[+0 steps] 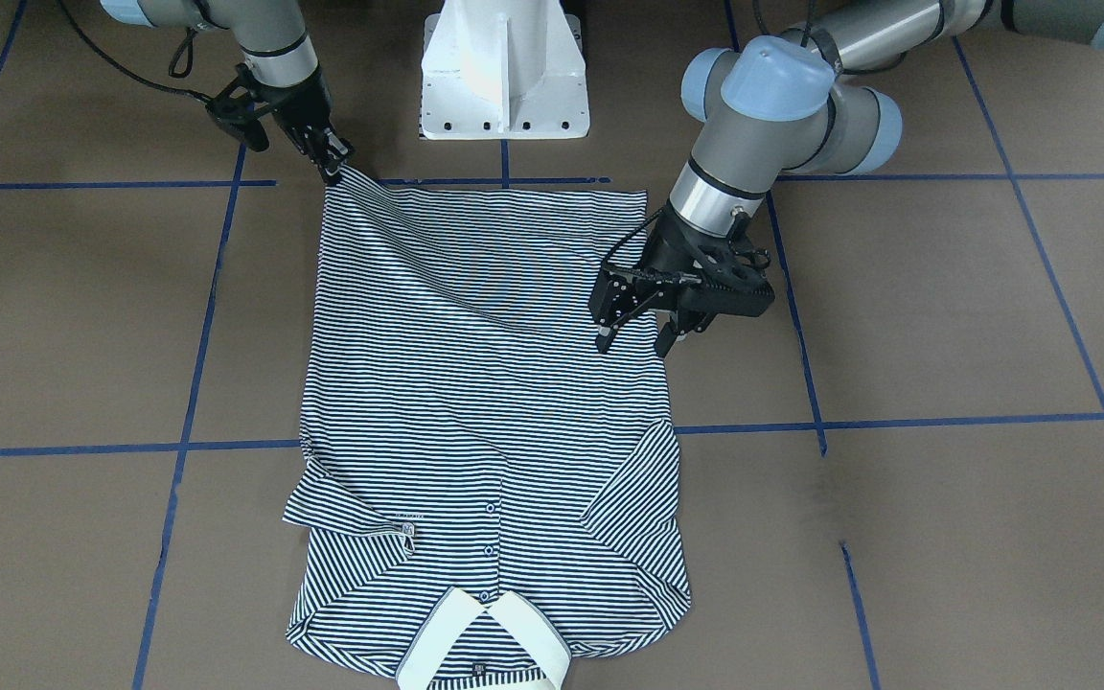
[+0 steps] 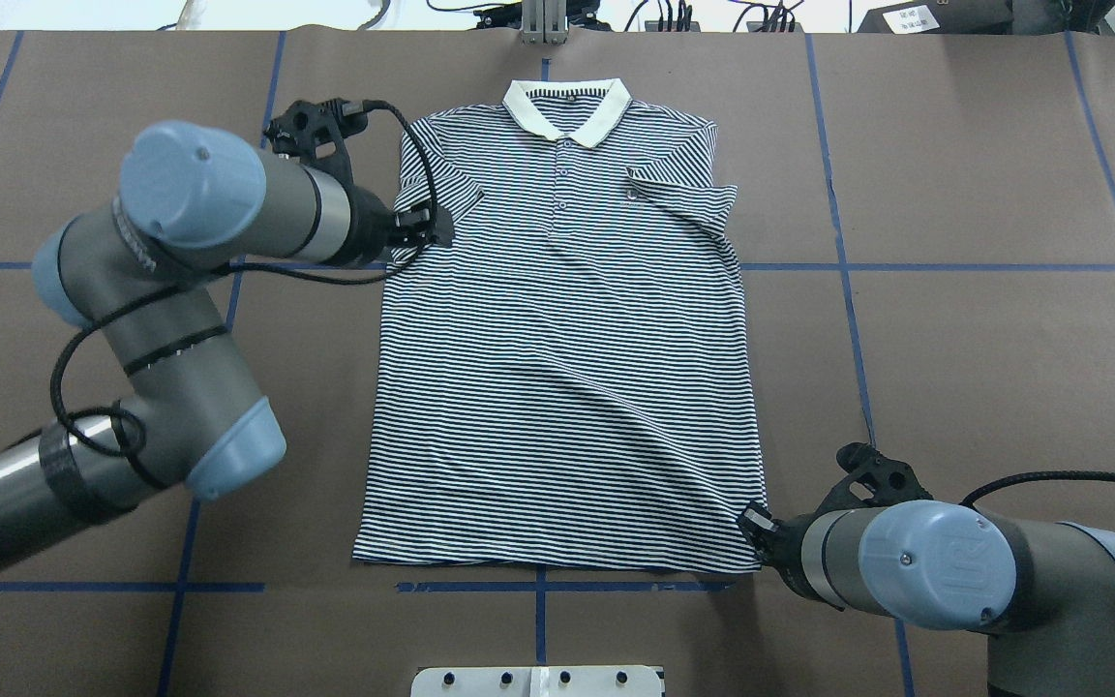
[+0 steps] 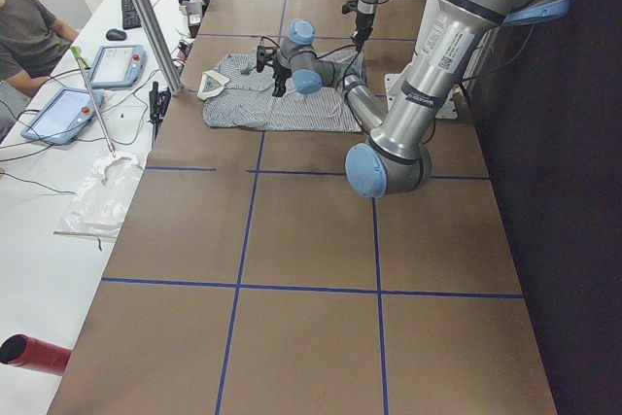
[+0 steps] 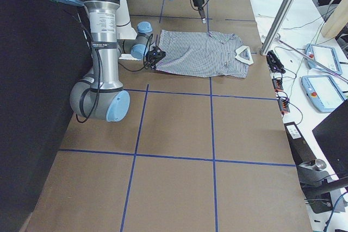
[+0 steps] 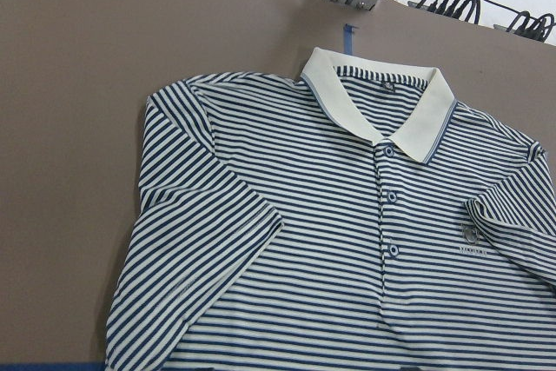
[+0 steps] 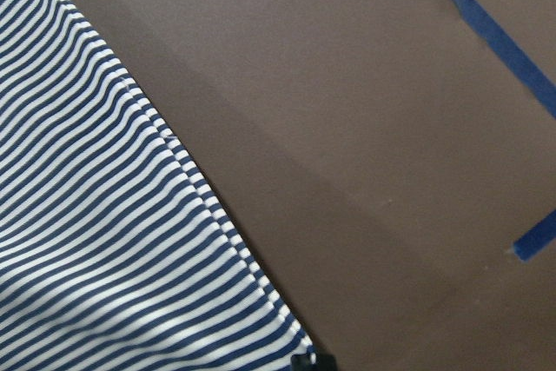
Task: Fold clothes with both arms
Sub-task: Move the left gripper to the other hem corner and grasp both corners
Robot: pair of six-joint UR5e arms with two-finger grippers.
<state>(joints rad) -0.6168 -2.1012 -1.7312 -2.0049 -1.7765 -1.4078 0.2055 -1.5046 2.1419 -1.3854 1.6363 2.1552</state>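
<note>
The striped polo shirt (image 1: 485, 383) lies flat and face up on the brown table, its white collar (image 2: 567, 102) on the far side from the robot and both sleeves folded inward. My right gripper (image 1: 333, 171) is shut on a hem corner of the shirt and holds it slightly raised, so taut wrinkles fan out from it; in the overhead view it (image 2: 756, 523) sits at the shirt's lower right corner. My left gripper (image 1: 634, 341) is open and empty, well above the shirt's side edge below the sleeve. The left wrist view shows the collar, buttons and chest label (image 5: 469, 236).
The white pedestal base (image 1: 504, 77) stands just behind the shirt's hem. Blue tape lines (image 2: 954, 266) cross the table. A metal frame post (image 3: 146, 17) and tablets (image 3: 58, 114) stand along the operators' side, where a person sits.
</note>
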